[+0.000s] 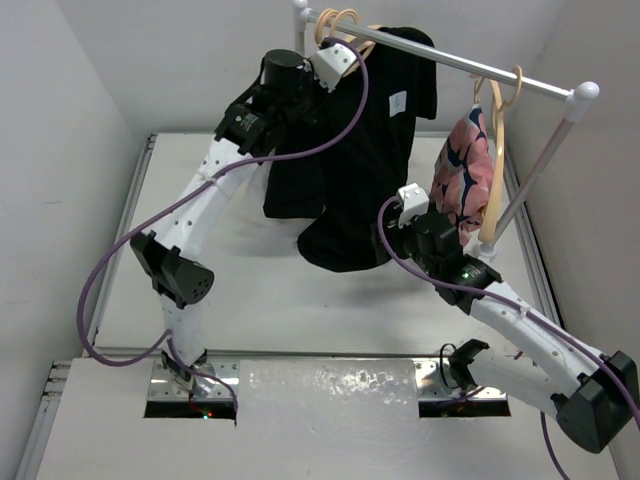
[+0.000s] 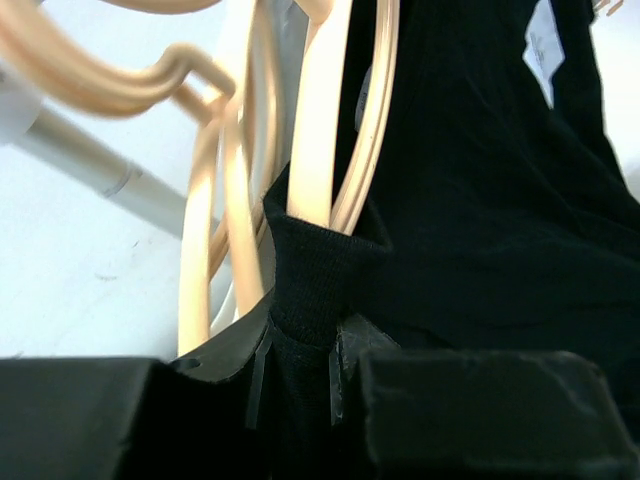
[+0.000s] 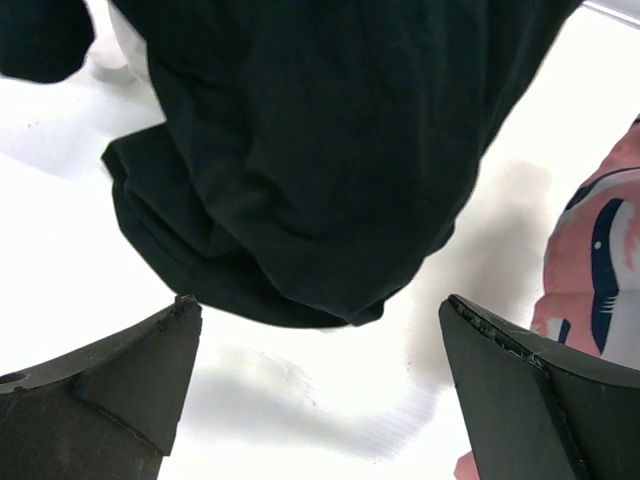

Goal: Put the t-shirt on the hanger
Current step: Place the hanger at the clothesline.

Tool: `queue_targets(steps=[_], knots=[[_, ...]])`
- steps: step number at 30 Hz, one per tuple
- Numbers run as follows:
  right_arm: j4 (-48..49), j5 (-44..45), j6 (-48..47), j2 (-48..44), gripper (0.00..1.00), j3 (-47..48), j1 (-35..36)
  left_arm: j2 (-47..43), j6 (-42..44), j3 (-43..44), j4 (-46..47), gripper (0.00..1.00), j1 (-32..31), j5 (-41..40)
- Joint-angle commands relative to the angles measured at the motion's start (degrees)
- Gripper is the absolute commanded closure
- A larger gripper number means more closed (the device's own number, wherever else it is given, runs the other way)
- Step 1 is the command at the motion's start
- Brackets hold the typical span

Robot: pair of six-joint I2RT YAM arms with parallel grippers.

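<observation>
The t-shirt [image 1: 370,150] hung limp at the hanger [image 2: 315,130], seemingly soft and light. The left gripper [image 2: 300,385] pinched its ribbed edge, probably the firmest place; the right gripper [image 3: 320,360] stood spread, empty.

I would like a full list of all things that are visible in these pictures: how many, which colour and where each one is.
t-shirt: one, black, hanging below the rail's left part
label: one, white, on the t-shirt
hangers: several, pale tan, hooked at the rail's left end
patterned garment: one, pink and navy, near the rail's right end
right hanger: at least one, pale tan, carrying the patterned garment
rail: one, grey with white posts, over the table's far side
table: one, white, under everything
cables: two, purple, along the arms
left claw: black, up at the rail, shut on the t-shirt
right claw: black, open, low beside the t-shirt
</observation>
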Motion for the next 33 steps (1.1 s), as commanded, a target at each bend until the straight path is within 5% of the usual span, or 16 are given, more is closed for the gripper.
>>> queue_targets(steps=[1, 13, 21, 23, 24, 25, 32, 33], knots=[[3.0, -1.3, 1.0, 0.0, 0.01, -0.1, 0.0, 1.8, -0.7, 6.0, 6.9, 1.00, -1.2, -2.5], [2.2, -1.7, 0.9, -1.7, 0.01, -1.7, 0.0, 9.9, 1.8, 10.3, 9.0, 1.00, -3.5, -6.4], [2.2, -1.9, 0.2, -2.2, 0.01, -2.5, 0.0, 7.2, 2.5, -0.5, 9.1, 1.00, -4.3, -7.8], [2.1, -2.4, 0.1, -1.9, 0.01, -2.4, 0.0, 5.9, 1.9, -1.6, 8.8, 0.83, -4.3, -7.3], [2.0, -2.9, 0.1, -1.8, 0.01, -2.3, -0.1, 5.2, 1.6, -2.1, 8.8, 0.57, -4.4, -7.1], [1.7, -3.0, 0.1, -1.4, 0.01, -2.0, 0.0, 3.8, 1.0, -2.6, 8.9, 0.48, -4.3, -7.1], [0.2, -3.3, 0.6, 1.4, 0.01, -1.9, 0.0, -5.7, -1.1, -8.6, 6.9, 0.14, -4.3, -6.4], [0.8, -3.6, 0.8, 1.7, 0.01, -2.3, 0.0, -7.2, -1.4, -9.6, 6.1, 0.01, -4.3, -6.4]])
